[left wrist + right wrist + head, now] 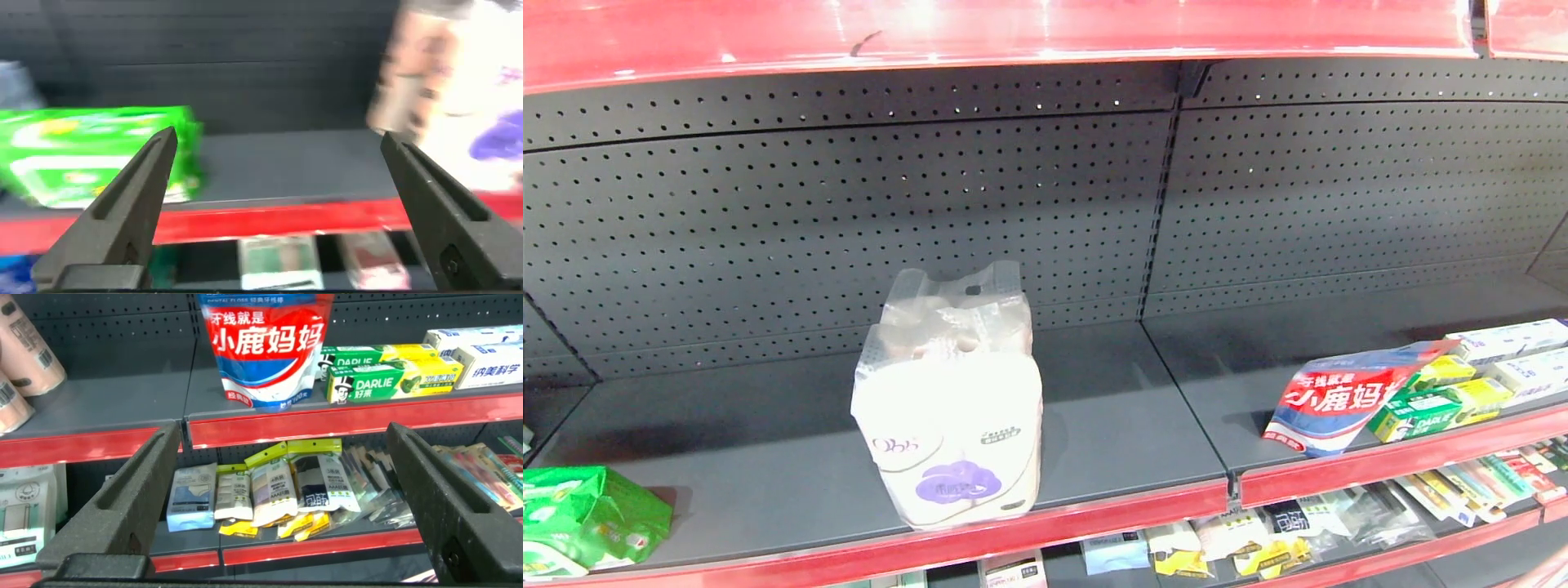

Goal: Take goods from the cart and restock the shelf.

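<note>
A white pack of toilet rolls (949,408) in clear wrap stands near the front edge of the grey shelf (768,457), about the middle. In the left wrist view the same pack (458,98) is off to one side and my left gripper (278,151) is open in front of the shelf's red lip, with nothing between its fingers. My right gripper (286,445) is open too, empty, facing the shelf bay with the red-and-blue pouch (265,347) and the lower shelf of small hanging packets (270,490).
A green pack (588,514) lies at the shelf's left end. On the right bay lie the red-and-blue pouch (1339,400), green toothpaste boxes (1437,404) and white boxes (1515,351). Grey pegboard backs the shelf; a red shelf (1013,33) overhangs above.
</note>
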